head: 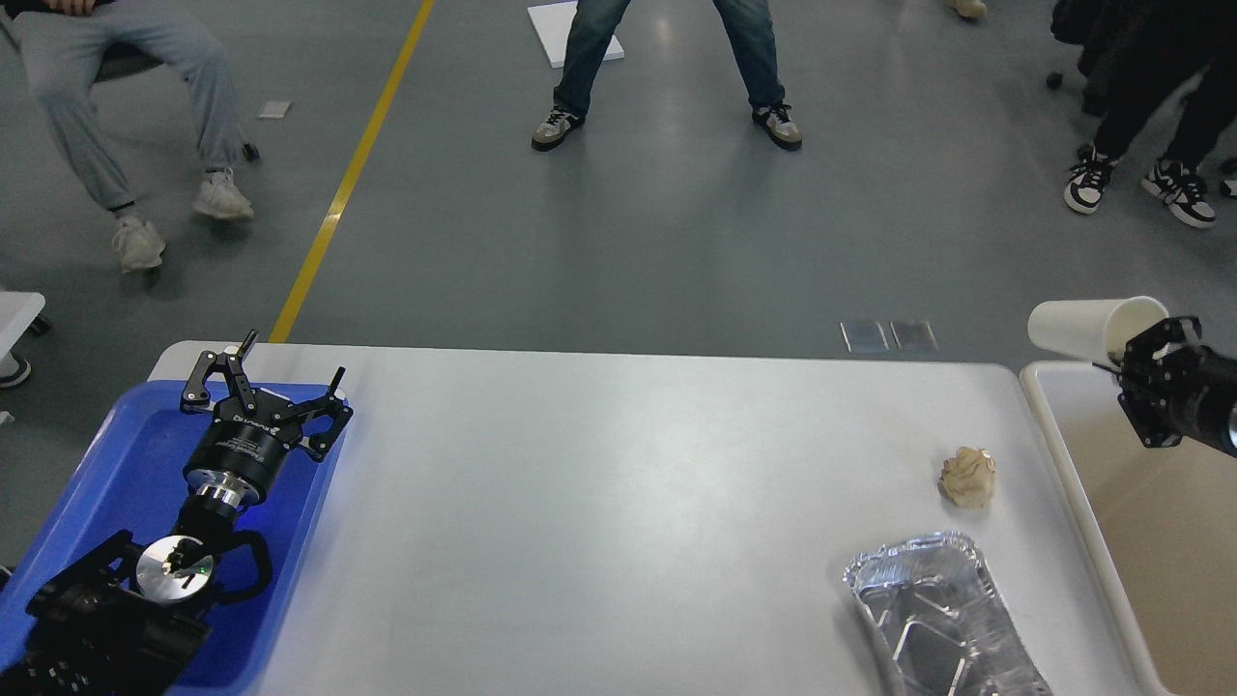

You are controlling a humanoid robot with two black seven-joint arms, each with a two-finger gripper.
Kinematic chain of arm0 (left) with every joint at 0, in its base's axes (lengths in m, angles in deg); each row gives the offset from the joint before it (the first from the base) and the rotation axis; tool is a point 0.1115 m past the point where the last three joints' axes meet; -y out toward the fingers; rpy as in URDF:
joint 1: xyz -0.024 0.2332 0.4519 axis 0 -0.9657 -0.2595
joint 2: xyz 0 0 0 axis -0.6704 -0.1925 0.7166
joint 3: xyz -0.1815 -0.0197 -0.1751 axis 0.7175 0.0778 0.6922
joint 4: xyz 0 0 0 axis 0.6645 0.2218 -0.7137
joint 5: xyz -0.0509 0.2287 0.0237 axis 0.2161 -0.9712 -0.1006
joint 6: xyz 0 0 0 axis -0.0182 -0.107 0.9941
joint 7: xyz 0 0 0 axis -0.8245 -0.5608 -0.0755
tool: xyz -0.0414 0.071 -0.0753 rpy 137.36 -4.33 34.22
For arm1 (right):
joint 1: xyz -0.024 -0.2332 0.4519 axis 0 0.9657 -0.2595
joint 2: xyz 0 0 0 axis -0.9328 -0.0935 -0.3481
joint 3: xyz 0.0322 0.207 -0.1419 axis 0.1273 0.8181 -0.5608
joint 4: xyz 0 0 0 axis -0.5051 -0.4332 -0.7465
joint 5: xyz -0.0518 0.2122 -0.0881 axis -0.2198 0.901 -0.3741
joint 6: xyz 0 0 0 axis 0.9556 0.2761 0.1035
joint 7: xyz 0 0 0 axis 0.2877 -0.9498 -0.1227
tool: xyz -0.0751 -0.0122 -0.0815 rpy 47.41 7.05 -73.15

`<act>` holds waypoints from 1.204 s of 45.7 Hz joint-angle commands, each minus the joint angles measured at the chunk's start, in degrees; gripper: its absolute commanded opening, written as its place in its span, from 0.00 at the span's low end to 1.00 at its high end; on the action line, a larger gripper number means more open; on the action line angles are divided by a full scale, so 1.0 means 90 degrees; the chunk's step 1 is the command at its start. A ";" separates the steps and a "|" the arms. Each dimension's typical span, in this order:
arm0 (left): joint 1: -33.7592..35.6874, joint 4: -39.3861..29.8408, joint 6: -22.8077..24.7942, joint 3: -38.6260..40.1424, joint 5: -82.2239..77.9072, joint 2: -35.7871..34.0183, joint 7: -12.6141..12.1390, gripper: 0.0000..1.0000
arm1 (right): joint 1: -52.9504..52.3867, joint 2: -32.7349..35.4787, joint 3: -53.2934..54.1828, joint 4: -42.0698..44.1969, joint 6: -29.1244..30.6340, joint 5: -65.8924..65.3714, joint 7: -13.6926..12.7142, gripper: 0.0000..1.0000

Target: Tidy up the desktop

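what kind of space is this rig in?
Likely a lab or workshop demo floor: grey coated floor with a yellow lane line, onlookers' legs around a white desktop staged with a blue tray and cream bin.

Open white desk (599,503) stretches bare across its middle; at right, only a crumpled paper wad (968,477) and a foil tray (937,619) near the front edge obstruct passage.

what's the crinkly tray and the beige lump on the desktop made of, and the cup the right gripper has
Tray: looks like thin aluminium foil, shiny with creased, dented walls. Beige lump: probably crumpled paper or tissue, matte with soft folds. Cup in the right gripper: likely paper, plain matte white. All but the cup lie on the desktop.
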 commanded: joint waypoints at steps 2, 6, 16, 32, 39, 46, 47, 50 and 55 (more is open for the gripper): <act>0.0000 0.0001 0.0000 0.0000 0.0000 0.0000 0.0007 1.00 | 0.0982 -0.1205 0.0939 0.2213 -0.0298 0.0082 -0.0007 0.00; 0.0010 0.0001 0.0000 0.0000 0.0000 0.0000 0.0007 1.00 | 0.1001 -0.1547 0.0939 0.2789 -0.0474 0.0082 -0.0007 0.00; 0.0010 0.0001 0.0000 0.0000 -0.0009 0.0000 -0.0003 1.00 | 0.1128 -0.2075 0.0939 0.3678 -0.0776 0.0082 -0.0017 0.00; 0.0010 0.0001 0.0000 -0.0010 -0.0009 0.0000 -0.0013 1.00 | 0.1382 -0.2593 0.1173 0.4782 -0.0913 0.0092 -0.0036 0.00; 0.0010 0.0001 0.0000 -0.0010 -0.0009 0.0000 -0.0013 1.00 | 0.1645 -0.2661 0.1183 0.4841 -0.0913 0.0092 -0.0026 0.00; 0.0010 0.0001 0.0000 -0.0010 -0.0009 0.0000 -0.0013 1.00 | 0.1675 -0.2661 0.1183 0.4948 -0.0904 0.0092 -0.0026 0.00; 0.0010 0.0001 0.0000 -0.0010 -0.0009 0.0000 -0.0013 1.00 | 0.1675 -0.2651 0.1183 0.4949 -0.0904 0.0092 -0.0026 0.00; 0.0010 0.0001 0.0000 -0.0010 -0.0009 0.0000 -0.0013 1.00 | 0.1675 -0.2651 0.1173 0.4949 -0.0904 0.0082 -0.0026 0.00; 0.0010 0.0001 0.0000 -0.0010 -0.0009 0.0000 -0.0013 1.00 | 0.1675 -0.2661 0.1173 0.4939 -0.0904 0.0082 -0.0026 0.00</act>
